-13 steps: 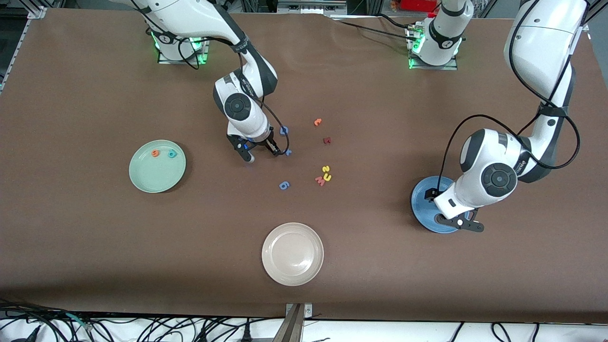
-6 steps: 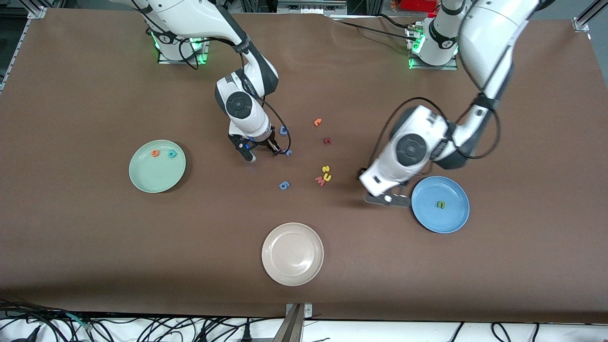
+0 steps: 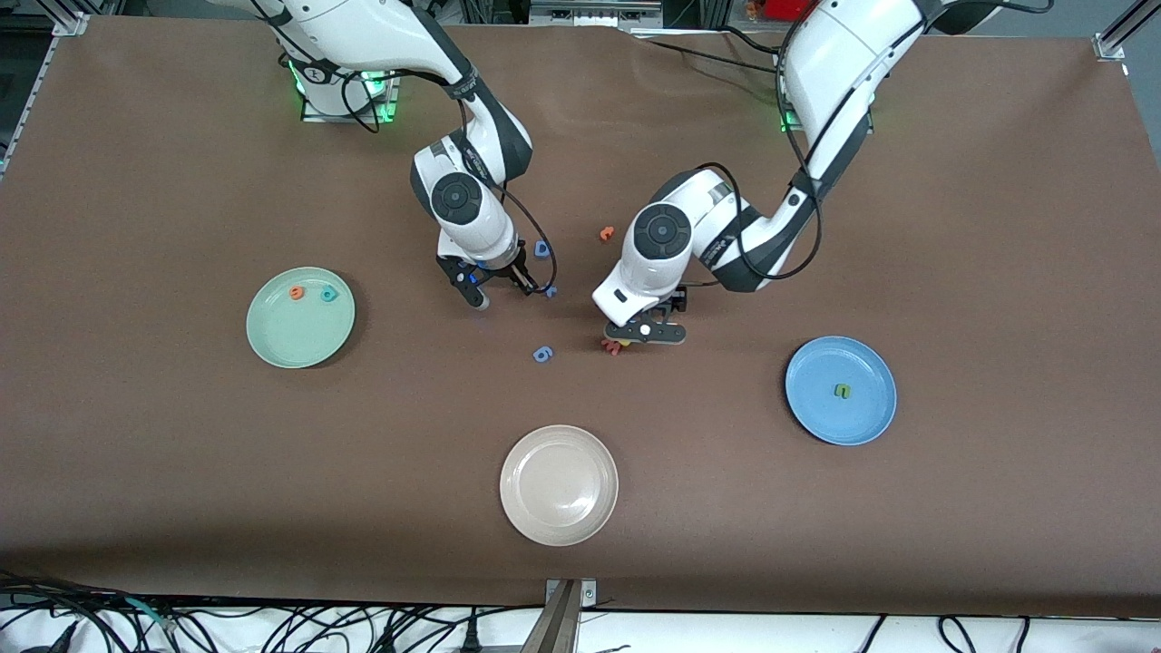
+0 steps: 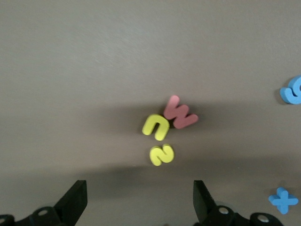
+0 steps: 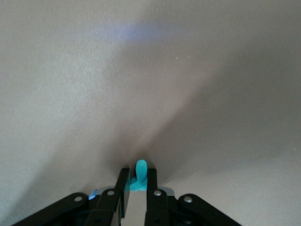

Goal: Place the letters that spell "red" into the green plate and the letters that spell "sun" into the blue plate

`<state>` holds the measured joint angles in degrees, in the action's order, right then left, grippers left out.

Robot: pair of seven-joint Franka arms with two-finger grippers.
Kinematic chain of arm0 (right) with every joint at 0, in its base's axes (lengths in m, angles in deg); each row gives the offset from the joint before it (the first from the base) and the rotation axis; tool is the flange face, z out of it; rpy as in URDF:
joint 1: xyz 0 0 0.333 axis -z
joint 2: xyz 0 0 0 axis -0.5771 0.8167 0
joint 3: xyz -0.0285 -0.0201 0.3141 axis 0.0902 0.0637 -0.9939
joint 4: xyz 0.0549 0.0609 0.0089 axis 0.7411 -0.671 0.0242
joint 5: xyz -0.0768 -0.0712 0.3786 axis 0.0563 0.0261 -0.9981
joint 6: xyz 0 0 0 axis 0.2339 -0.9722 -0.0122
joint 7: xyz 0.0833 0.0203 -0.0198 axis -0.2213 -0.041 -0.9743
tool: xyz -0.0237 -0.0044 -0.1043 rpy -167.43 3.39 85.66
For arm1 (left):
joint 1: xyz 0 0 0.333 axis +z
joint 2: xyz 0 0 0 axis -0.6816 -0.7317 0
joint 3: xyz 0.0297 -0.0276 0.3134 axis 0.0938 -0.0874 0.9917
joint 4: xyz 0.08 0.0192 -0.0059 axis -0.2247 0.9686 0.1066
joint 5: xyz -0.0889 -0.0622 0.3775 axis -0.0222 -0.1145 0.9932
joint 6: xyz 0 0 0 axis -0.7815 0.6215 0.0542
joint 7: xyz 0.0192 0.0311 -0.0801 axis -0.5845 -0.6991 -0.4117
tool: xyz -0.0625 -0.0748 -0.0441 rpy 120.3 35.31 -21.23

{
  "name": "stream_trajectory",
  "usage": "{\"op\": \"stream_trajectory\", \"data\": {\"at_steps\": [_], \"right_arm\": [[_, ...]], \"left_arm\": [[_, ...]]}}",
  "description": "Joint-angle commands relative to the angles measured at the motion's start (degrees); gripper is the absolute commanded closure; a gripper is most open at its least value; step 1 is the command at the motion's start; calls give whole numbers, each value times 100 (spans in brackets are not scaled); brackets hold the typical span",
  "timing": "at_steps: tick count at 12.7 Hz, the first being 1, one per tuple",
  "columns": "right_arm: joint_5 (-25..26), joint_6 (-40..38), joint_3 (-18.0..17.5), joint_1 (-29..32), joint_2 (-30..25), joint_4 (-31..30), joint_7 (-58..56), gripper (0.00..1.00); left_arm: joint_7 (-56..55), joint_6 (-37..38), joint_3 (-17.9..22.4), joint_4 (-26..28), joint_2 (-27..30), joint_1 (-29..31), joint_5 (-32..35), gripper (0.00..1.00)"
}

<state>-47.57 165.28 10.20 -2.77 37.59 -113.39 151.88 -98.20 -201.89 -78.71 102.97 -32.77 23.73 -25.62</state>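
A teal letter r point(image 5: 140, 175) is pinched in the right gripper point(image 3: 497, 292), its jaws closed on it.

The left gripper point(image 3: 640, 332) is held over the yellow s point(image 4: 162, 154) and yellow arch letter point(image 4: 155, 126), jaws spread wide. These lie on the counter point(image 3: 181, 435), midway between the green plate point(image 3: 272, 345), which carries the orange e point(image 3: 296, 292) and teal d point(image 3: 328, 294), and the blue plate point(image 3: 816, 417), which carries the green arch letter point(image 3: 842, 391).

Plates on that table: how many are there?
3. The green plate lies toward the right arm's end, the blue plate toward the left arm's end, and a cream plate sits between them, nearest the front camera. None seems hidden.
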Motion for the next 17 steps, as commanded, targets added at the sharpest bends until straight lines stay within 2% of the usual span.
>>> {"op": "stream_trajectory", "data": {"at_steps": [1,3,7,10,12,13,14,15,17], "right_arm": [[-25,-524,378,-74,-345,-33,-65,100],[-25,-1358,764,-65,-750,-6,-415,100],[-25,-3055,1879,-57,-1366,-6,-1855,100],[-25,-3568,2872,-57,-1411,-59,-3348,100],[-25,-3639,3488,-30,-1297,-129,-4455,100],[-25,-3622,3743,-21,-1244,-199,-4922,100],[-25,-3587,3885,48,-1139,-208,-5274,100],[-34,-3508,3895,249,-1025,-208,-5565,100],[-78,-3166,3886,593,-806,-208,-6137,100]], "left_arm": [[-58,-205,57,-95,-195,-62,37,1],[-31,-206,66,-122,-283,-71,116,2],[-66,-215,84,-297,-476,-150,116,2],[-75,-206,92,-517,-644,-150,116,4],[-66,-206,101,-553,-661,-150,116,11],[-66,-215,110,-561,-688,-150,116,16],[-75,-215,110,-561,-697,-150,116,27],[-75,-215,110,-561,-697,-150,125,41],[-119,-206,119,-561,-697,-221,125,59]]}}
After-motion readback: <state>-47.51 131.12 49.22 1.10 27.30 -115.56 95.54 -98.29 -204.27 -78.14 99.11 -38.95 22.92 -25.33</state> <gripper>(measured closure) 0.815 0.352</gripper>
